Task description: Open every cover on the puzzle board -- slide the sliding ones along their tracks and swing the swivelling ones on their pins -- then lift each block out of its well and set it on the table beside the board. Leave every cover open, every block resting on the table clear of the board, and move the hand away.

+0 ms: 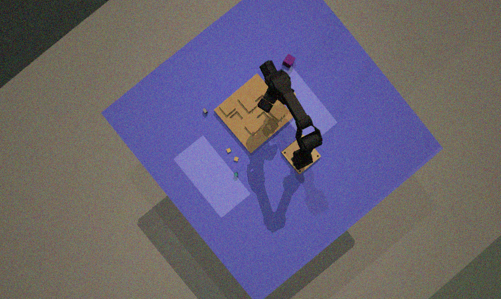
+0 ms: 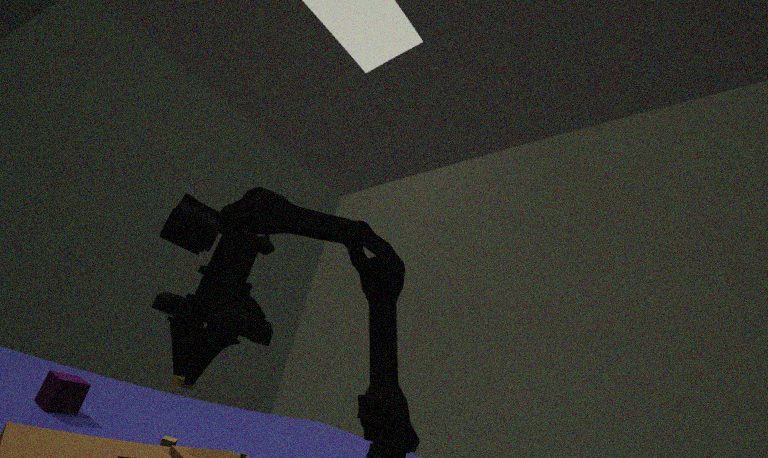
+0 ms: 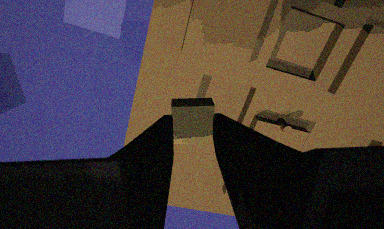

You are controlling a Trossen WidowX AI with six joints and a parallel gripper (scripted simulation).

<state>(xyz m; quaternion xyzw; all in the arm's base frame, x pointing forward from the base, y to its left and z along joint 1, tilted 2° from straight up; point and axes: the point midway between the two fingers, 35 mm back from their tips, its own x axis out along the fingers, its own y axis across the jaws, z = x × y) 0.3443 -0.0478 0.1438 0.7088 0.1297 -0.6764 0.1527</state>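
Note:
My gripper (image 2: 183, 381) (image 3: 192, 122) is shut on a small tan block, greyish in shadow, held well above the wooden puzzle board (image 1: 236, 104) (image 2: 50, 437) (image 3: 167, 59). In the top view the arm hides the fingertips. The wrist view shows a squarish recess (image 3: 302, 46) with dark inner walls, and a second recess with a small dark knob (image 3: 283, 122) at its edge. Covers are hard to tell from the board wood. Two small tan blocks (image 1: 228, 150) (image 1: 235, 159) and a greyish block (image 1: 205, 111) lie on the table, clear of the board.
A magenta cube (image 1: 288, 60) (image 2: 62, 394) stands beyond the board. A small teal object (image 1: 235, 174) lies at the edge of a pale rectangle (image 1: 210, 175). Another pale rectangle (image 1: 314, 109) (image 3: 95, 9) lies beside the board, partly under the arm. The arm's base plate (image 1: 289, 151) is near the board.

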